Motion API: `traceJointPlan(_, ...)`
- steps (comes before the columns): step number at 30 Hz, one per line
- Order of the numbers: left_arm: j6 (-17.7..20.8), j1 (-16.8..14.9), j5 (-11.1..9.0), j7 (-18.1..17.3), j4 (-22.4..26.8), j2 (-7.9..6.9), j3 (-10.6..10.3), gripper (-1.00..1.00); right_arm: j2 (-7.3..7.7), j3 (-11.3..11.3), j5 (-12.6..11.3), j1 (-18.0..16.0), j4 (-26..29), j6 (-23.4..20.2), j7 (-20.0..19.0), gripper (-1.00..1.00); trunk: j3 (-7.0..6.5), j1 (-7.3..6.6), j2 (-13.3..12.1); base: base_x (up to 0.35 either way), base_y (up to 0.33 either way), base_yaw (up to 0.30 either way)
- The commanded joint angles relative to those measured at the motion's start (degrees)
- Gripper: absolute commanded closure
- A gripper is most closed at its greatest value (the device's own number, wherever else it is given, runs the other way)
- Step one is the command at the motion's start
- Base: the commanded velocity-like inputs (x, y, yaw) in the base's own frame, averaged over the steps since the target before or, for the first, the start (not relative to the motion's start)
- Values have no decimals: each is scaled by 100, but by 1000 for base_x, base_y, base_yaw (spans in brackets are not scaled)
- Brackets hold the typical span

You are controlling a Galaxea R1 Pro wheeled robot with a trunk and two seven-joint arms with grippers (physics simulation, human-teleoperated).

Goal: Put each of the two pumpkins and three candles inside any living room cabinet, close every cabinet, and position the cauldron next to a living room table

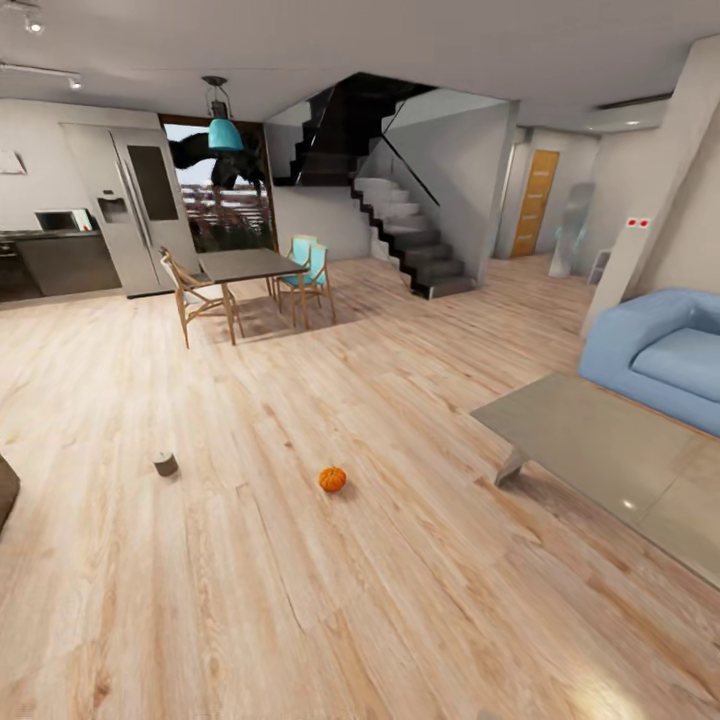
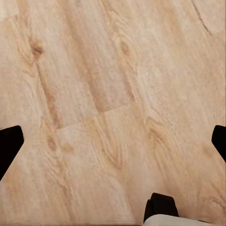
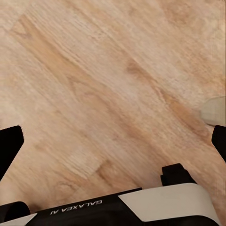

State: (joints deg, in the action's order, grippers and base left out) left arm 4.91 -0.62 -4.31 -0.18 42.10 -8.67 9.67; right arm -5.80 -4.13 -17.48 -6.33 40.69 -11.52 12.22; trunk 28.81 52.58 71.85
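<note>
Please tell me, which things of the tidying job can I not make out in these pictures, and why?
- Dark thing at the head view's left border: cut off by the edge, so its kind is unclear.
- Candle on the floor, left of the pumpkin: too small for detail.
- Low table: its right part runs out of the frame.
- Left hand and right hand: fingertips sit at the wrist pictures' borders, wide apart, nothing between them.

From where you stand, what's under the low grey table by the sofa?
Under the low grey table, one angled leg and shadowed wood floor show. Its top hides the rest underneath.
</note>
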Motion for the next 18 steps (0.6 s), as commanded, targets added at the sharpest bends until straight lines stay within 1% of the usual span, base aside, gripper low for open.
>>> traceJointPlan(1,0,0,0,0,0,-1,0,-100,0,0,-1,0,0,-1,0,-100,5,0,0,0,28,240)
traceJointPlan(6,1,0,0,0,0,-3,0,-100,0,0,0,0,0,0,0,-100,31,0,0,0,84,240)
traceJointPlan(10,1,0,-4,0,0,-3,0,-100,0,0,2,0,0,0,0,-100,52,0,0,31,204,240)
traceJointPlan(18,1,0,-4,0,0,-8,0,-100,0,0,1,0,0,0,0,-100,94,0,0,186,252,240)
